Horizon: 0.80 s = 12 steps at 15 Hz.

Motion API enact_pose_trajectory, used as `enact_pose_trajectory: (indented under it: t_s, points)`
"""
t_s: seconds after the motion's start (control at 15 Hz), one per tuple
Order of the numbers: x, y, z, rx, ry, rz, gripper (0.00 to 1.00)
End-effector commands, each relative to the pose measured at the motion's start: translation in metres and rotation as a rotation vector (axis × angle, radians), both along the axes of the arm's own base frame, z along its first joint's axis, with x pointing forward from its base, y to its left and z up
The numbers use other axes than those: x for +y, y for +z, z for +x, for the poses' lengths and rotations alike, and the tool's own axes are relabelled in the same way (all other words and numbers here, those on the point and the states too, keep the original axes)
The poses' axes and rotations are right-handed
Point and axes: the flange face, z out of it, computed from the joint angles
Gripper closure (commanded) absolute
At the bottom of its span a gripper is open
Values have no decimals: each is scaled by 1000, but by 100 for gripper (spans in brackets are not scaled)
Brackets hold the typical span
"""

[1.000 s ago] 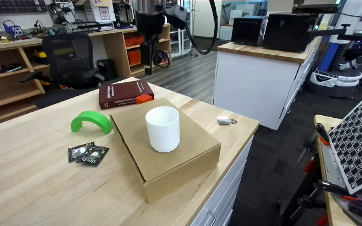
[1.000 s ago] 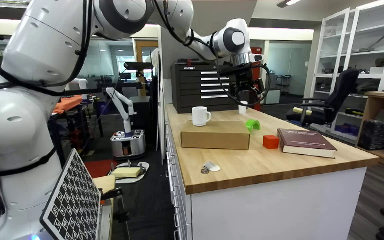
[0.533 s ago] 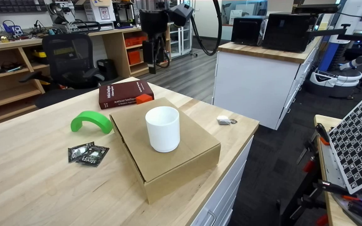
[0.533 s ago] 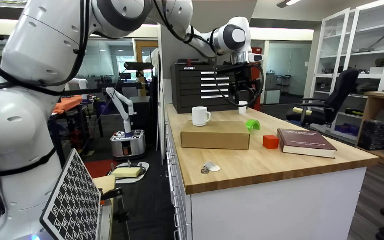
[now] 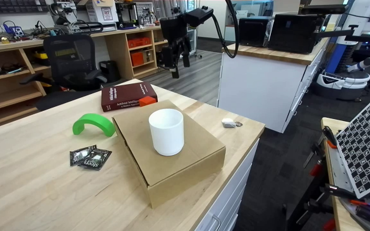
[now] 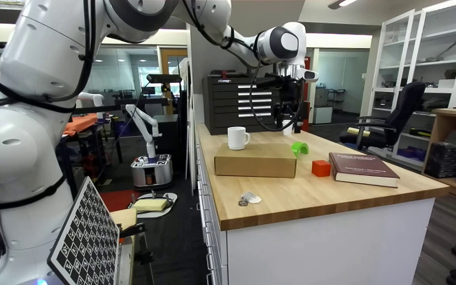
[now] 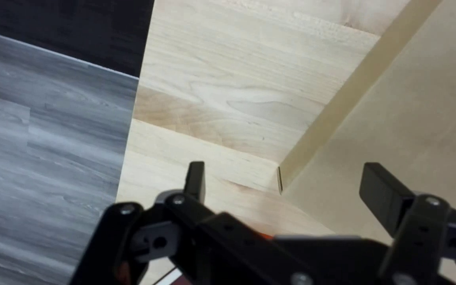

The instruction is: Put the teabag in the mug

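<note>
The teabag [image 5: 228, 122] is a small pale pouch lying on the table near its corner, with a small dark tag beside it; it also shows in an exterior view [image 6: 251, 197]. The white mug [image 5: 166, 133] stands upright on a cardboard box [image 5: 201, 154]; its handle shows in an exterior view [image 6: 236, 138]. My gripper [image 5: 181, 69] is in the air above the table, apart from teabag and mug. In the wrist view my gripper [image 7: 285, 178] is open with nothing between its fingers, over the table and a corner of the box. Teabag and mug are out of the wrist view.
A red cube [image 6: 321, 168] and a thick maroon book [image 6: 364, 168] lie beyond the box. A green arch [image 5: 93, 123] and dark flat packets [image 5: 90, 157] lie beside it. A white cup [image 6: 287, 128] stands at the back. The table edge [image 7: 131, 118] shows in the wrist view.
My gripper has moved and turned; in an exterior view it shifted rightward and both fingers now show apart. The teabag, mug and box have not moved.
</note>
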Motion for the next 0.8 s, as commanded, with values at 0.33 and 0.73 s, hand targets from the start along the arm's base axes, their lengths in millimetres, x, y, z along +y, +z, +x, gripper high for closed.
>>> enact_pose_trajectory:
  t_s: [0.33, 0.73]
  points:
    - [-43, -32, -33, 193, -113, 64, 0]
    - [-17, -62, -35, 131, 127, 124, 0]
